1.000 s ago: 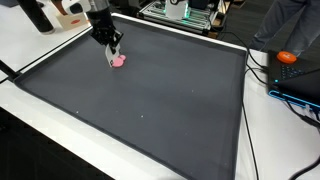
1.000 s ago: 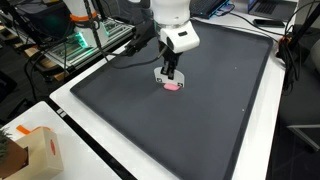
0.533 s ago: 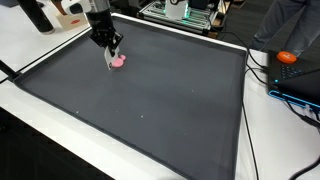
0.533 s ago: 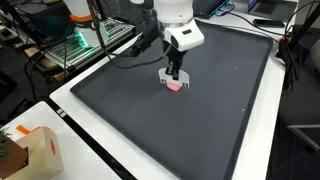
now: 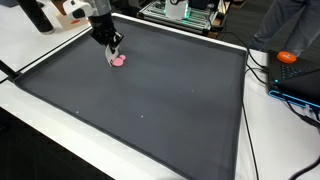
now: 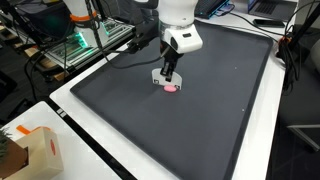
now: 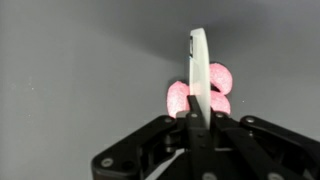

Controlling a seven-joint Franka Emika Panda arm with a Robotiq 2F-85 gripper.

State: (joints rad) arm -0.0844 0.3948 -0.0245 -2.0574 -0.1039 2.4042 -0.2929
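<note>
My gripper [image 7: 198, 105] is shut on a thin white flat piece [image 7: 199, 62], seen edge-on and pointing down at the mat. A small pink lumpy thing [image 7: 214, 88] lies on the dark grey mat right behind the white piece's tip; I cannot tell whether they touch. In both exterior views the gripper [image 5: 112, 50] [image 6: 168, 74] hangs just above the pink thing [image 5: 119, 60] [image 6: 170, 87], well in from the corners of the mat [image 5: 150, 100].
The mat [image 6: 190, 120] covers most of a white table. An orange object [image 5: 287, 57] and cables lie beside one mat edge. A cardboard box [image 6: 30, 150] stands off a mat corner. Equipment racks [image 6: 80, 45] stand behind the arm.
The gripper with the white piece swung a little one way, then back. The pink thing stayed in the same place on the mat.
</note>
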